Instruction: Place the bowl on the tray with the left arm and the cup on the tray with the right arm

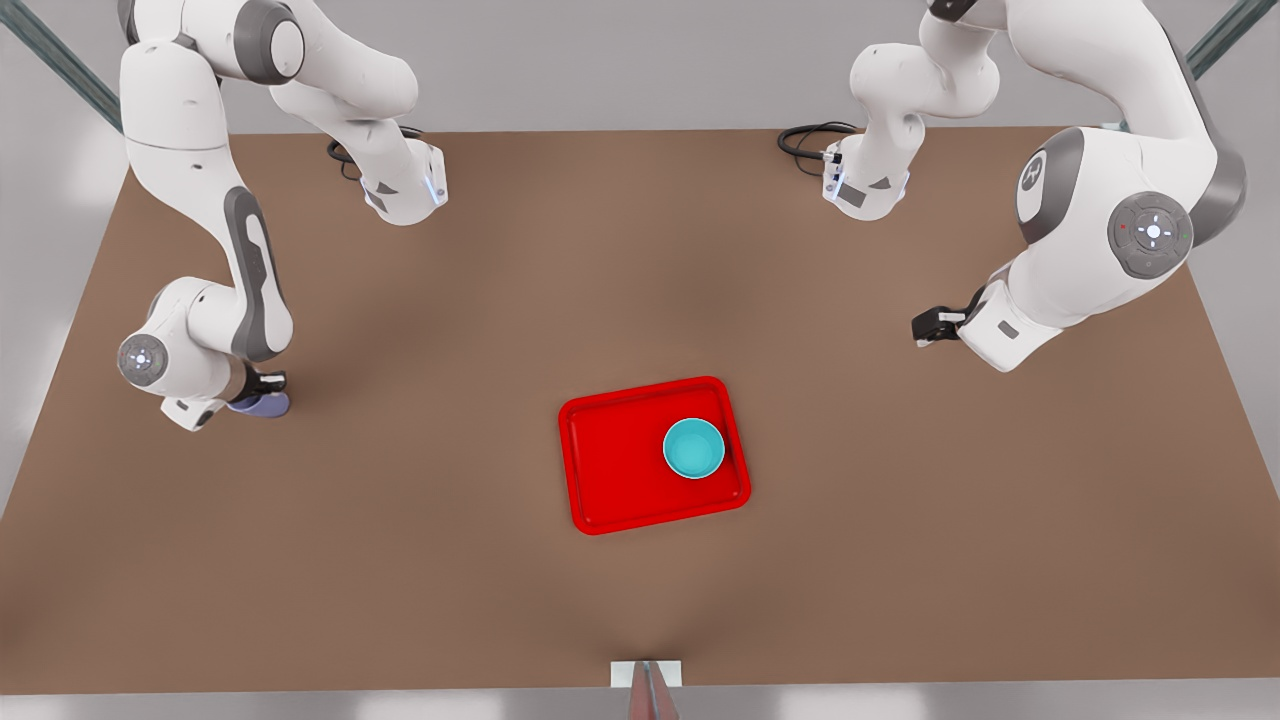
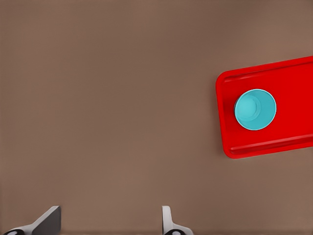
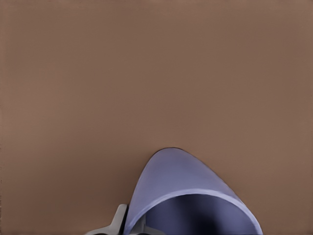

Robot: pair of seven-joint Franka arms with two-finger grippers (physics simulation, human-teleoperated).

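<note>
The teal bowl (image 1: 694, 447) (image 2: 255, 109) stands upright on the red tray (image 1: 615, 470) (image 2: 293, 78), toward the tray's side on the front view's right. My left gripper (image 1: 925, 325) (image 2: 110, 225) hangs open and empty above bare table, well away from the tray on the front view's right. The lavender cup (image 1: 264, 404) (image 3: 181, 191) is over the table on the front view's left. My right gripper (image 1: 264, 383) (image 3: 128, 226) holds it, with one finger (image 3: 117, 221) pressed against the outside of the cup's wall; the other finger shows inside the cup.
The brown table (image 1: 420, 560) spreads wide between the cup and the tray. Black cables (image 1: 810, 140) lie by the arm bases at the back. A small white mount (image 1: 646, 675) sits at the near edge.
</note>
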